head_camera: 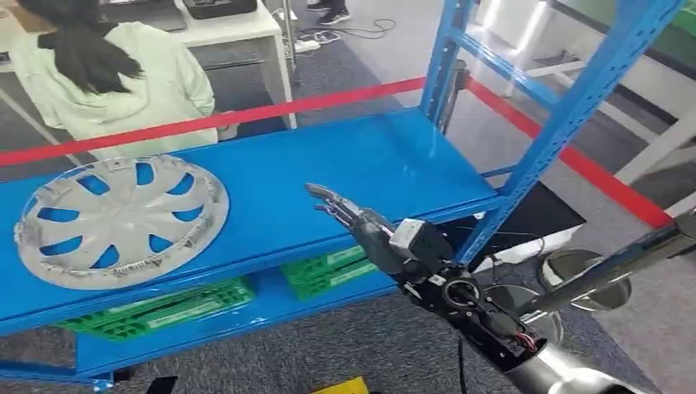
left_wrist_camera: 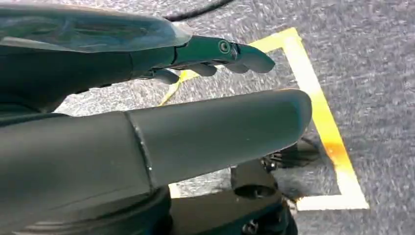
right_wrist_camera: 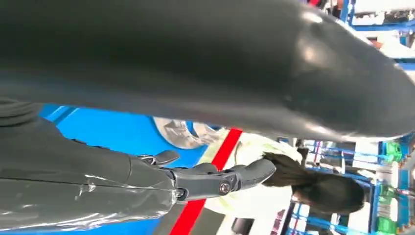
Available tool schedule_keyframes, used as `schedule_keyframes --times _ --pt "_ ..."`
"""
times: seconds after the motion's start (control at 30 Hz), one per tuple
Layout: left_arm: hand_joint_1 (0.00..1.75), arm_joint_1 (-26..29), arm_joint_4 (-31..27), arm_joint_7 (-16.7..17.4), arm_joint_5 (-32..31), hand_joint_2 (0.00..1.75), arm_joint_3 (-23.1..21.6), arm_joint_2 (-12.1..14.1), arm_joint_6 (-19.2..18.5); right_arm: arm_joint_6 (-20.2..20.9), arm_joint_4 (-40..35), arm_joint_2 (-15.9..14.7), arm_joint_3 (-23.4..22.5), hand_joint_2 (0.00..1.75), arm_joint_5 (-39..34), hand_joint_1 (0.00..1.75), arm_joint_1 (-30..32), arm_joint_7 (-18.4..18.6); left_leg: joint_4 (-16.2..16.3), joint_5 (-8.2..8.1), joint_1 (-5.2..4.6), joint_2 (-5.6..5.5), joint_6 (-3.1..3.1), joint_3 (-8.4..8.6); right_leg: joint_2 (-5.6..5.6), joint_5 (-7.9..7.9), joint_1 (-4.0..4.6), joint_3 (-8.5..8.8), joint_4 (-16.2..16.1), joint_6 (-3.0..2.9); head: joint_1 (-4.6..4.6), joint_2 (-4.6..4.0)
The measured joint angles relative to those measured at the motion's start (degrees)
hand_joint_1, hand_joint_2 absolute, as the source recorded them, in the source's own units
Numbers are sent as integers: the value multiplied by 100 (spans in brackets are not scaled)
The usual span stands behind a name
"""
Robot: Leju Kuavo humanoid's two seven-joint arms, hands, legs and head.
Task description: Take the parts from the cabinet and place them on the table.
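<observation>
Right hand [head_camera: 349, 212], fingers extended and empty, above blue shelf [head_camera: 328, 176]; wheel cover [head_camera: 121, 220] well apart; red tape [head_camera: 246, 116] and a person [head_camera: 115, 78] behind. Left hand [left_wrist_camera: 215, 56] empty over floor.

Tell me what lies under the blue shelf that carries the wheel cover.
Under the blue shelf holding the wheel cover, green trays lie on a lower shelf. The upper shelf hides most of them.

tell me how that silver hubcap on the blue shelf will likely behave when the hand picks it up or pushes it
The hubcap looks like thin moulded plastic, so probably light for its size and slightly flexible. It lies flat on the glossy blue shelf, so a push would likely slide it rather than roll it. Its open spokes and rim offer grip points for the right hand.
</observation>
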Motion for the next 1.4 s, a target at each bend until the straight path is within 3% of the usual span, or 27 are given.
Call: schedule_keyframes --times 0.03,0.1,0.13,0.17,0.3,0.33,0.37,0.4,0.47,0.5,0.53,0.6,0.63,0.67,0.8,0.83,0.9,0.97,1.03,1.1,1.13,1.17,1.2,1.3,1.33,1.37,1.4 --pt "0 1 0 0 0 0 0 0 0 -2 2 0 0 0 2 0 1 0 10 -4 9 -60 -17 4 1 170 -20 40 -146 4 9 0" --pt "0 0 0 0 0 0 0 -11 0 -11 2 0 -7 0 0 0 -2 2 79 -37 54 -190 -89 8 47 763 -52 463 -1122 14 24 0" --pt "0 -2 0 0 -2 0 0 -11 0 -15 2 0 -7 0 0 0 -5 2 128 -65 75 -245 -134 3 197 984 -89 688 -1628 40 43 0" --pt "0 -14 0 0 -4 0 0 2 0 -15 13 0 -5 0 0 0 -4 0 176 -78 51 -294 -194 -41 404 890 -65 722 -1731 58 65 0" --pt "0 2 0 2 -15 0 -2 13 0 -20 22 2 7 0 0 0 -12 4 93 21 95 -469 -357 -83 164 970 -25 693 -1747 -163 -24 0" --pt "0 10 0 2 -15 0 -2 15 0 -31 22 11 7 0 0 0 -27 4 158 -33 108 -345 -361 -105 90 995 -39 705 -1774 -205 -30 0" --pt "0 1 0 2 -15 0 -2 9 0 -28 20 17 9 0 0 0 -28 0 412 -210 73 -91 -373 -227 45 999 -30 702 -1783 -246 -118 0" --pt "0 -17 0 2 -15 0 -2 4 0 -28 24 17 11 0 0 0 -24 0 836 -435 74 23 -387 -438 -26 996 -12 693 -1783 -278 -175 0" --pt "0 -29 0 2 -15 0 -2 0 0 -28 44 17 13 0 2 0 -13 2 1824 -846 74 108 -400 -914 -175 985 36 682 -1783 -300 -182 0" --pt "0 -26 0 2 -15 0 -2 0 0 -28 50 17 15 0 0 0 -9 4 2105 -899 72 125 -393 -1053 -252 977 59 680 -1782 -312 -181 0" --pt "0 -19 0 7 -15 0 -2 -4 0 -28 52 17 17 0 2 0 -9 4 2041 -808 66 132 -374 -1022 -310 972 77 687 -1782 -318 -184 0" --pt "0 -16 0 7 -15 0 -2 4 0 -28 50 17 17 0 0 0 -13 4 1299 -413 34 171 -305 -620 -424 951 99 715 -1782 -326 -186 0" --pt "0 -26 0 7 -15 0 -2 9 0 -28 50 20 17 0 2 0 -17 4 524 -101 -26 338 -216 -195 -511 928 114 753 -1783 -320 -186 0" --pt "0 -41 0 7 -15 0 -2 22 2 -28 50 22 18 0 2 0 -20 0 166 -124 -119 655 -140 -34 -562 908 130 765 -1784 -304 -181 0" --pt "0 -43 0 7 -15 0 -2 22 2 -31 50 28 33 0 2 0 -32 2 122 -97 -151 392 -77 -64 -795 861 166 807 -1804 -226 -162 0" --pt "0 -35 0 9 -15 0 -2 15 2 -31 44 28 33 0 2 0 -35 2 55 -65 -60 329 -52 0 -728 806 157 789 -1787 -182 -162 0" --pt "0 -47 0 13 -15 0 -2 9 2 -33 48 28 28 0 2 0 -43 -9 39 -58 -46 216 -17 18 -181 505 99 582 -1247 -146 -100 0" --pt "0 -62 0 13 -15 0 -2 0 2 -33 61 28 28 0 2 0 -16 -2 40 -62 -38 73 -7 18 -67 91 73 80 -236 -101 -30 0" --pt "0 -48 0 13 -15 0 -2 -4 2 -31 81 28 31 0 2 0 0 0 49 -64 -34 -108 -9 28 -61 123 59 -154 106 -69 -4 0" --pt "0 -42 0 13 -15 0 -2 -15 2 -33 87 28 28 0 2 0 -8 -2 79 -81 -7 -292 -37 44 -23 665 34 141 -659 -60 20 0" --pt "0 -45 0 13 -13 0 -2 -18 2 -31 87 28 28 0 2 0 -14 -2 110 -103 9 -377 -69 52 114 976 4 389 -1233 -48 35 0" --pt "0 -46 0 13 -13 0 -2 -13 2 -31 92 28 28 0 2 0 -15 -4 130 -120 17 -439 -99 28 474 1028 -53 525 -1587 -31 55 0" --pt "0 -66 0 13 -11 0 -2 -11 7 -31 96 28 28 0 2 0 -11 -4 199 -124 -7 -516 -141 -29 644 976 -73 581 -1721 -33 48 0" --pt "0 -21 0 13 2 0 -2 -7 11 -17 96 28 31 0 61 0 -14 -4 125 -32 48 -750 -276 -106 429 998 -14 588 -1683 -139 0 0" --pt "0 -9 7 13 2 0 -2 40 11 -17 96 44 31 0 72 0 -34 -7 136 -45 46 -722 -292 -120 331 1029 -64 620 -1739 -189 2 0" --pt "0 -2 7 13 2 0 -4 4 9 -11 96 44 31 0 77 0 -44 -4 251 -120 8 -297 -317 -168 247 1038 -61 647 -1764 -218 -20 0" --pt "0 -12 4 13 4 0 -2 -2 9 -7 96 44 33 0 81 0 -47 -15 558 -303 3 -29 -348 -328 157 1034 -47 654 -1774 -259 -133 0"
